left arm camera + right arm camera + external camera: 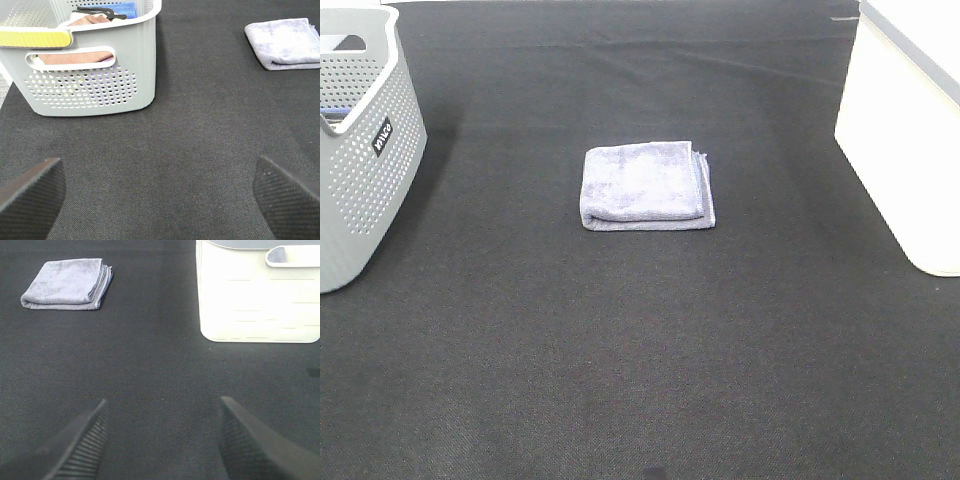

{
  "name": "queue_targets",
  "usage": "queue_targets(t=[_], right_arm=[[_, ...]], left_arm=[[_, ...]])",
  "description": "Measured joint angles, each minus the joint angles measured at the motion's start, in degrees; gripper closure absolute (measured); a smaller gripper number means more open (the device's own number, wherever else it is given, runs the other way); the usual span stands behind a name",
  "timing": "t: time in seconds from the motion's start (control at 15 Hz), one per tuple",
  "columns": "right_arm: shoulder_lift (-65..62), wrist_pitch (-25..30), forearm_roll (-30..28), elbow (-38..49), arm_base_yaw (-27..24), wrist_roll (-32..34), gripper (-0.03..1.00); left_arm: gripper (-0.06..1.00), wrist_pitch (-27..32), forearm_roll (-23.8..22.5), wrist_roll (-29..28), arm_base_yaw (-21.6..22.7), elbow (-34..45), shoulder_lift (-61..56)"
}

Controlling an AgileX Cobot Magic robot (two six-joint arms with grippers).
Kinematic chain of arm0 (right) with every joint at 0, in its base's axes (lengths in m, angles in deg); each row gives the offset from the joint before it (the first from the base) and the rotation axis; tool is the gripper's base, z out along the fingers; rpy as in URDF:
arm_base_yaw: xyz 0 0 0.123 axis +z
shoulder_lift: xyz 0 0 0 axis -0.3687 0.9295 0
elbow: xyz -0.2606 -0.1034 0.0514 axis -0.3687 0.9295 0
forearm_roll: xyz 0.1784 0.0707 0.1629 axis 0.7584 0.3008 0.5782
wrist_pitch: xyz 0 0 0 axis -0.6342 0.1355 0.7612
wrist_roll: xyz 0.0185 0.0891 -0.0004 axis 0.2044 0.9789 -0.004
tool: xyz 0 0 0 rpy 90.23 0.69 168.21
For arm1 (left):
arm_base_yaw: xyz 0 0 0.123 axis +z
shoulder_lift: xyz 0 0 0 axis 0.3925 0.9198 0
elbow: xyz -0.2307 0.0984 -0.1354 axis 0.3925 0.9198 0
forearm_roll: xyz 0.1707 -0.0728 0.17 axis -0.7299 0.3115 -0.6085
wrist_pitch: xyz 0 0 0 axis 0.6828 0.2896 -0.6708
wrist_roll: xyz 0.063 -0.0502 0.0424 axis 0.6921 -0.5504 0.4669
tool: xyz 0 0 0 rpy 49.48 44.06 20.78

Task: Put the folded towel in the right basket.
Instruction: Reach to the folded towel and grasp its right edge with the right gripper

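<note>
**Folded lavender-grey terry towel [647,187] lies flat, both grippers empty**

It's down on the black woven mat [640,360], well ahead of both sets of jaws and between the two baskets, touching neither.

Left gripper [157,175]: jaws spread wide, nothing between the ribbed black pads [35,192], nothing touched. Ahead of them and to the robot's left stands the grey perforated plastic basket [100,85], with brown cloth [75,57] showing through its handle slot. From these jaws the towel [285,42] sits far out ahead and off toward the robot's right.

Right gripper [162,407]: only part open, also empty, hanging over bare mat. Ahead of these jaws and to the robot's right stands the white smooth-walled plastic basket [250,305]. The towel [67,283] lies ahead on the other side, well apart from that basket. Only open mat lies between these jaws and the towel.
</note>
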Motion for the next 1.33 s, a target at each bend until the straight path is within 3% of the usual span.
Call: queue_targets(t=[0.67, 0.93, 1.07, 1.27, 1.33], right_arm=[[1.9, -0.6, 0.6, -0.2, 0.0, 0.0, 0.37], [15.7, -13.3, 4.8, -2.6, 0.0, 0.0, 0.37], [28.4, -20.9, 7.5, -7.4, 0.0, -1.6, 0.37], [45.0, -22.4, 8.3, -16.8, 0.0, -6.0, 0.37], [45.0, -22.4, 8.3, -16.8, 0.0, -6.0, 0.37]], left_arm=[[-0.02, 0.0, 0.0, 0.0, 0.0, 0.0, 0.0], [-0.02, 0.0, 0.0, 0.0, 0.0, 0.0, 0.0], [-0.02, 0.0, 0.0, 0.0, 0.0, 0.0, 0.0], [-0.02, 0.0, 0.0, 0.0, 0.0, 0.0, 0.0], [-0.02, 0.0, 0.0, 0.0, 0.0, 0.0, 0.0]])
